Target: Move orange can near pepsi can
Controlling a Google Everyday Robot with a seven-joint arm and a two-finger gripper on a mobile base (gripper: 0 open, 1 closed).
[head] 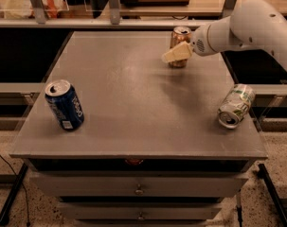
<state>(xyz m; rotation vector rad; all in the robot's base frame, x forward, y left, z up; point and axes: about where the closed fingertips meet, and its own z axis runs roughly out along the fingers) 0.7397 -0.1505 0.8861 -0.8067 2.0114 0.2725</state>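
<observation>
The orange can (179,40) stands upright near the table's far right edge, copper-coloured with a silver top. My gripper (173,55) reaches in from the right on a white arm; its pale fingers lie across the front lower part of the orange can. The pepsi can (65,104), dark blue with white lettering, stands upright near the table's front left. The two cans are far apart, across the table's diagonal.
A pale green-and-white can (236,105) lies on its side near the right front edge. The grey table (133,103) has drawers below its front. A shelf with boxes and a bag runs behind the table.
</observation>
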